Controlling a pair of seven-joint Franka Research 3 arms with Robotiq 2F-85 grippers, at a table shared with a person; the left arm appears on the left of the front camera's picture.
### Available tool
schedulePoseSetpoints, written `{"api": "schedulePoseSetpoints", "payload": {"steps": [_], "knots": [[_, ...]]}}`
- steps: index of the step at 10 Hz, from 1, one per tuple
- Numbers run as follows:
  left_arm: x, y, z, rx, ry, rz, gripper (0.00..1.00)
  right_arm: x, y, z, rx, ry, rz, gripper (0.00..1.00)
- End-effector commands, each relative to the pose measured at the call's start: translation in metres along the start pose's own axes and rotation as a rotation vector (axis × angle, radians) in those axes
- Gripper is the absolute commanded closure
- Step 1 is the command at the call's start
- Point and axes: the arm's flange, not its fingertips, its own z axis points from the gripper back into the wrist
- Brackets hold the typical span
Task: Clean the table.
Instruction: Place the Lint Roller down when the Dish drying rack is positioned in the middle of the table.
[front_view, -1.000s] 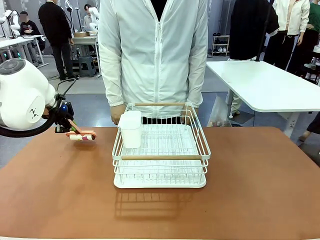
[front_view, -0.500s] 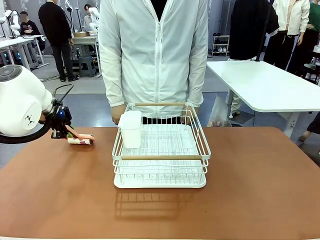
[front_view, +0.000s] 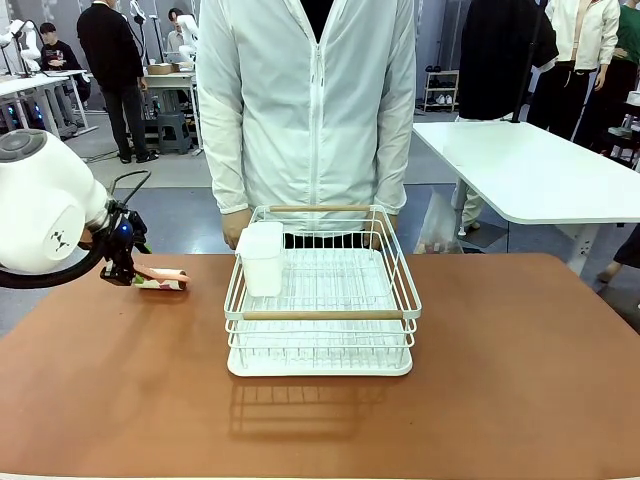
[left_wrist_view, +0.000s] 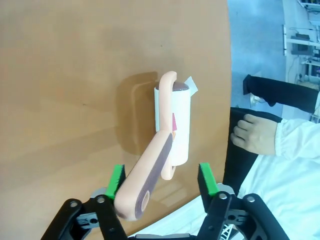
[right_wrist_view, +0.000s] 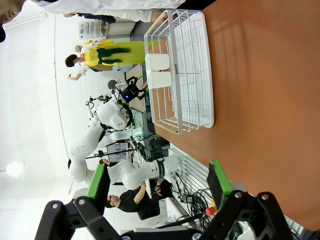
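A pink-handled lint roller (front_view: 160, 280) lies on the reddish-brown table (front_view: 320, 420) near its far left edge. My left gripper (front_view: 125, 270) sits just left of it. In the left wrist view the roller (left_wrist_view: 175, 122) rests on the table (left_wrist_view: 75, 75), and its handle end lies between the spread green pads of my left gripper (left_wrist_view: 161, 180), which is open. The handle sits close to one pad, but whether they touch is unclear. My right gripper (right_wrist_view: 159, 182) is open and holds nothing, well back from the table (right_wrist_view: 270, 100).
A white wire dish rack (front_view: 320, 315) with wooden handles stands mid-table, holding a white cup (front_view: 262, 258) in its left corner. A person (front_view: 305, 100) in a white jacket stands at the far edge behind it; a hand (left_wrist_view: 255, 135) hangs near the roller.
My left gripper has opened and drawn slightly left. The lint roller, earlier held tilted above the table, has come down and now lies on the table.
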Motion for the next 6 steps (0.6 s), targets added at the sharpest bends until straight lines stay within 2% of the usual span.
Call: {"api": "schedulePoseSetpoints", "payload": {"steps": [1,2,6], "knots": [[-0.026,0.009,0.024,0.044,-0.049,-0.003,0.13,-0.002,0.003,0.000,0.003,0.000,0.001,0.00],[-0.027,0.009,0.028,0.067,-0.059,-0.001,0.03,-0.002,0.003,0.000,0.003,0.000,0.001,0.00],[-0.033,0.002,0.056,0.216,-0.049,0.035,0.00,-0.002,0.003,0.000,0.003,0.000,0.001,0.00]]}}
